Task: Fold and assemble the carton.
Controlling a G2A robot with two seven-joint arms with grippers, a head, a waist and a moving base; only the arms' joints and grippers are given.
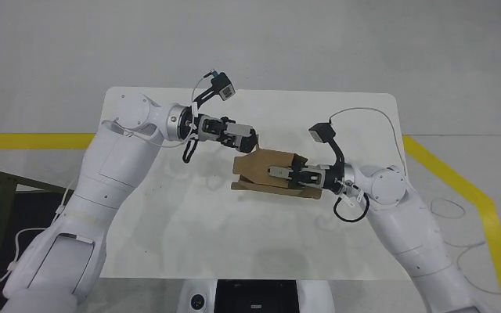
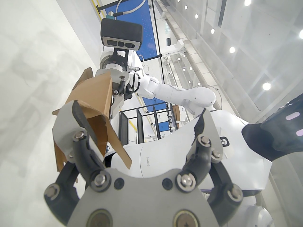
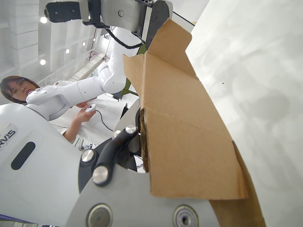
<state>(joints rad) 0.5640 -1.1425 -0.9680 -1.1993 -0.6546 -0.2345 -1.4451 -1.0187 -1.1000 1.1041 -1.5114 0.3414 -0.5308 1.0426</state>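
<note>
A brown carton (image 1: 266, 172), partly unfolded with loose flaps, is held well above the middle of the white table. My right gripper (image 1: 280, 173) reaches in from the right and is shut on one carton wall (image 3: 180, 124); one of its fingers (image 3: 113, 147) shows beside that wall. My left gripper (image 1: 252, 143) is open at the carton's far left corner. In the left wrist view one of its fingers (image 2: 78, 116) rests against a carton flap (image 2: 94, 95), and the other finger (image 2: 206, 124) is free. From the right wrist, a black pad (image 3: 156, 24) of the left gripper touches the top flap.
The white table (image 1: 156, 235) has bare surface all around the carton. Its far edge lies close behind the left arm, and a yellow floor line (image 1: 39, 141) runs beyond the left edge.
</note>
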